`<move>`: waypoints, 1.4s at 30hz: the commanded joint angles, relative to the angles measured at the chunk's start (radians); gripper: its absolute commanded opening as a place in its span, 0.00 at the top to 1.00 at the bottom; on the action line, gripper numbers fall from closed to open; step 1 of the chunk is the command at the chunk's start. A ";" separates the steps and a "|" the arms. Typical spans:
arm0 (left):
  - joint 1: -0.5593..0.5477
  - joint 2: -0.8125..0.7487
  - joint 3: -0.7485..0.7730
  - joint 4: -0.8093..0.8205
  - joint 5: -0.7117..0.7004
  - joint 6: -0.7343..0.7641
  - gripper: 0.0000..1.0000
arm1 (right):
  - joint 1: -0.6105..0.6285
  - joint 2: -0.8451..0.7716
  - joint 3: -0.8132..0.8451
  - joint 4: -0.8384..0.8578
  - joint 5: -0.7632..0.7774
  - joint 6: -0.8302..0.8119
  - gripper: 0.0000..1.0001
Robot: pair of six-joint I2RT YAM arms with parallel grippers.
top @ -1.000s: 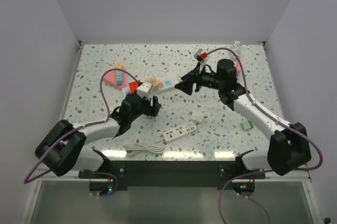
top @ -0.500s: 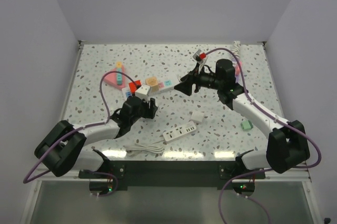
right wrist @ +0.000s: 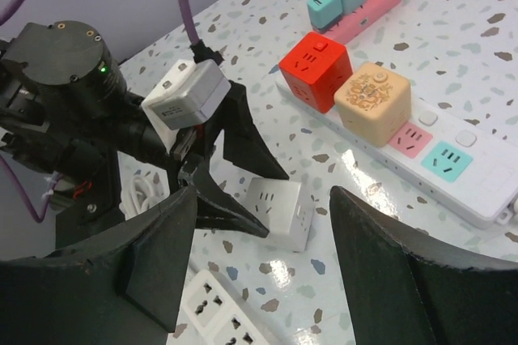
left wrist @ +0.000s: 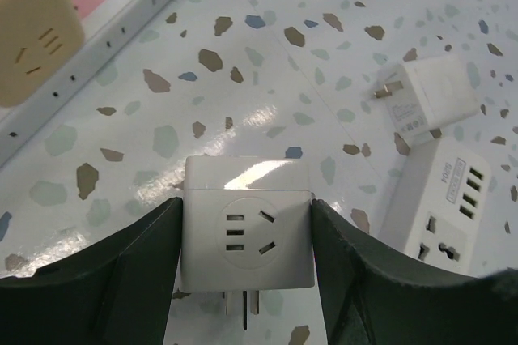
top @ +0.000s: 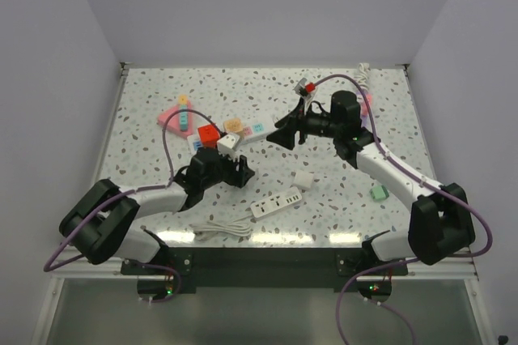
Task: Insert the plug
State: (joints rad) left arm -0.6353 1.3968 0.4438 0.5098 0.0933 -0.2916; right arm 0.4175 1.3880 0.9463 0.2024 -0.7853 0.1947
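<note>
The left claw (left wrist: 247,227) grips the white cube plug (left wrist: 247,240) by its sides, close to the tabletop (left wrist: 267,86), on the near side of the long power strip (left wrist: 137,5). It should square the prongs over a free socket before pressing. The right claw (right wrist: 261,199) hangs wide and empty.

We see bright, even light from above, only soft shadows, sharp pictures, and white glare patches on the glossy speckled terrazzo tabletop (left wrist: 217,141) in both wrist views.
</note>
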 commanded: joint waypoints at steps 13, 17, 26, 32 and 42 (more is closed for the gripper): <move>0.229 -0.096 0.119 0.320 0.776 -0.020 1.00 | -0.016 -0.138 -0.058 0.058 -0.307 -0.162 0.30; 0.238 -0.108 0.125 0.473 0.900 -0.121 1.00 | -0.013 -0.122 -0.055 0.063 -0.353 -0.166 0.30; 0.237 -0.150 0.119 0.667 0.991 -0.274 1.00 | 0.041 -0.112 -0.038 -0.007 -0.350 -0.248 0.29; 0.237 -0.156 0.115 0.690 0.988 -0.282 1.00 | 0.073 -0.095 -0.023 -0.047 -0.350 -0.278 0.29; 0.235 -0.165 0.113 0.704 0.973 -0.284 1.00 | 0.109 -0.073 -0.011 -0.047 -0.364 -0.284 0.29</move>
State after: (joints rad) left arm -0.4049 1.2602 0.5350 1.1210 1.0714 -0.5636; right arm 0.5098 1.3090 0.8959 0.1635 -1.1221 -0.0681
